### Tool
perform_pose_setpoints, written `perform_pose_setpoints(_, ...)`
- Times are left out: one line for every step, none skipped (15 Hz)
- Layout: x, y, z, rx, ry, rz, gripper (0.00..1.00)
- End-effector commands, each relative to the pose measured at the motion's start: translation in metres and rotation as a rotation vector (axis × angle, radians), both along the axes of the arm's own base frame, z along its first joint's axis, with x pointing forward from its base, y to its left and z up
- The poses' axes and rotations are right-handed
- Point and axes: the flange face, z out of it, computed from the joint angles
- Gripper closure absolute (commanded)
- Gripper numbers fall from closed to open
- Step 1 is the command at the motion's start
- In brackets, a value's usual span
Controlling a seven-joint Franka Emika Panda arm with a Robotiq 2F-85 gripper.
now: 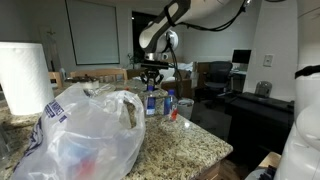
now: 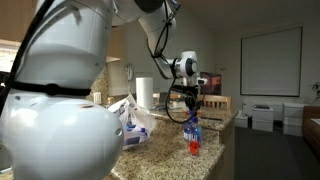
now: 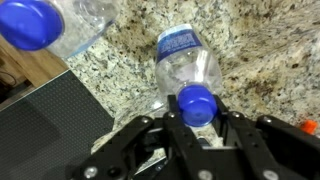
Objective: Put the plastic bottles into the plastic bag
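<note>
Wrist view: the jaws sit either side of the blue cap [image 3: 196,102] on a clear plastic bottle [image 3: 185,62] standing on the granite surface [image 3: 265,50]. They're pinching it. Looks like the grab step. Next up: straight lift, then carry it to the plastic bag [image 1: 85,140], at 8 o'clock from the bottles in an exterior view.

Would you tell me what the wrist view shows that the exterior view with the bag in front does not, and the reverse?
Wrist view only: a close look at the blue cap of a bottle sitting between the tool's fingers; they grip it. Exterior view only: the plastic bag, the paper towel roll and the arm. Both: bottles on the speckled counter beneath the tool.
</note>
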Motion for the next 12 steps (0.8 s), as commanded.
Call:
perform_pose_setpoints(-0.025,-0.008,0.032,0.137,0.016,0.107,0.86)
perform_pose_setpoints(-0.031,-0.011,0.041,0.183,0.017,0.137,0.86)
perform_pose_setpoints(-0.039,-0.016,0.056,0.234,0.017,0.179,0.86)
perform_pose_setpoints(-0.047,-0.021,0.067,0.277,0.021,0.219,0.86)
perform_pose_setpoints(-0.057,-0.028,0.081,0.314,0.027,0.265,0.86)
perform_pose_setpoints(-0.064,-0.032,0.091,0.352,0.038,0.308,0.86)
perform_pose_setpoints(-0.072,-0.035,0.100,0.386,0.052,0.353,0.86)
perform_pose_setpoints(-0.079,-0.036,0.107,0.418,0.072,0.397,0.86)
perform_pose_setpoints(-0.085,-0.033,0.110,0.444,0.102,0.442,0.86)
perform_pose_setpoints(-0.089,-0.029,0.111,0.470,0.133,0.483,0.86)
perform_pose_setpoints(-0.093,-0.021,0.109,0.491,0.168,0.523,0.86)
perform_pose_setpoints(-0.096,-0.012,0.106,0.514,0.201,0.563,0.86)
